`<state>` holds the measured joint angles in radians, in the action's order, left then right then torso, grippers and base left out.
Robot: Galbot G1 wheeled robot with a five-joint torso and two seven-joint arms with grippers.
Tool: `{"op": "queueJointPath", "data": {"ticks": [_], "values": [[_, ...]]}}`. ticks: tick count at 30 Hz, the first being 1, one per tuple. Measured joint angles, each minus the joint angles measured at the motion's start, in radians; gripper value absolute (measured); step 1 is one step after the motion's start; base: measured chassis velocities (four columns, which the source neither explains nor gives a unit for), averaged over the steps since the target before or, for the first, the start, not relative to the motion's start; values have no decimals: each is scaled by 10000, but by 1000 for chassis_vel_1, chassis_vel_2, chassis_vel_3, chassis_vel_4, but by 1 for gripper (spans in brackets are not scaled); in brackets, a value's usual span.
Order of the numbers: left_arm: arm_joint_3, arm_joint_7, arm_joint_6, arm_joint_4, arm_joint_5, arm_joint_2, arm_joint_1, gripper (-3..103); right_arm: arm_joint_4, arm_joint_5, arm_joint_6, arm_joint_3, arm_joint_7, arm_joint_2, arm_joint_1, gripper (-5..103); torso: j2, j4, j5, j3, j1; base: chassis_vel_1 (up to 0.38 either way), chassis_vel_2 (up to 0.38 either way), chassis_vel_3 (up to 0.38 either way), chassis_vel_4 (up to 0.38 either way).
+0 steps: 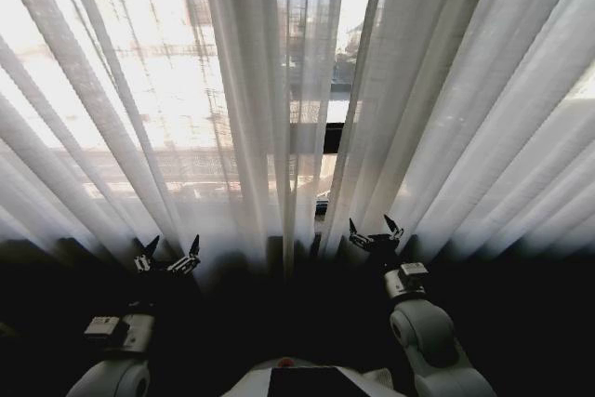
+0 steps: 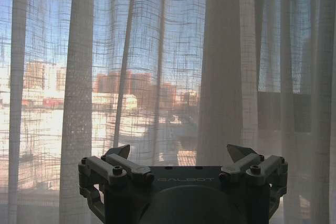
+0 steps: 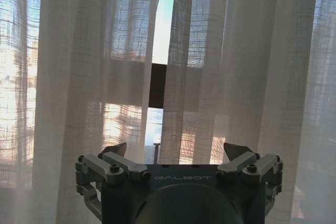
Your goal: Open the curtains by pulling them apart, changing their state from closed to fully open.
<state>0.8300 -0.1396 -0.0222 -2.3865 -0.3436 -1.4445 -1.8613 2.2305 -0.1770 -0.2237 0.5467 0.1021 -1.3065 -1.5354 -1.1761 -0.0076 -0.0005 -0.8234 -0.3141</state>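
— Two curtains [image 1: 279,90] are hanging across the window ahead of you, nearly closed, with a narrow gap showing between their inner edges and a dark window frame [image 1: 311,137] crossing behind.

— And your arms?

— You are holding the left gripper [image 1: 168,258] low before the left panel, jaws spread, pinching nothing. Your right gripper [image 1: 375,232] is sitting just right of the gap, jaws likewise spread.
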Motion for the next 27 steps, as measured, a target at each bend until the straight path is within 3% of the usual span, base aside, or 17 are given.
{"op": "queueJointPath", "data": {"ticks": [10,18,27], "values": [[-76,-9,72,26,193,-346,43,100,-597,-1501,-750,148,173,474,1128,100,2,-4,18,-3,1,27,30,-25,-28],[10,-8,141,-58,317,-586,-1,100,-1777,-3187,-921,78,255,1212,2501,100,1,0,1,-3,0,-25,-15,26,15],[132,-9,162,-297,354,-686,-203,100,-2873,-3311,-923,-668,372,1304,3941,100,2,0,11,-2,3,0,0,0,0]]}}
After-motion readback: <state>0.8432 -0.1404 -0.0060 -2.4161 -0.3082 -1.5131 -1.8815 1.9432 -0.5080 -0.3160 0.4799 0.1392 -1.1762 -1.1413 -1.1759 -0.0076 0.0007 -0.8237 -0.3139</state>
